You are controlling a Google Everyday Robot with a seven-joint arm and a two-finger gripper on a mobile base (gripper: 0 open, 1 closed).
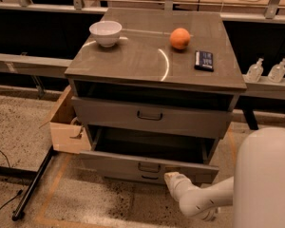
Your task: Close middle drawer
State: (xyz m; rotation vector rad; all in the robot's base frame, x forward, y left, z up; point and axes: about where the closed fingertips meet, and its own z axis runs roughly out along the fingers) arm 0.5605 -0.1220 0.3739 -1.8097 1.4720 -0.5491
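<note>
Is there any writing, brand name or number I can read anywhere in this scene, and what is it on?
No text here is readable.
Small dark blue packet on the grey cabinet top: markings too blurred to read.
Two small clear bottles on the right: labels too small to read.
The robot's white hand, at the open middle drawer's grey front: no visible writing.

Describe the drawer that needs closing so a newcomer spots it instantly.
Start at the grey cabinet carrying a white bowl and an orange. Under its tall-fronted upper drawer sits the middle drawer, with the robot's hand by its front, right of the small dark handle. Unlike its neighbours, it is pulled well out, dark interior showing.
</note>
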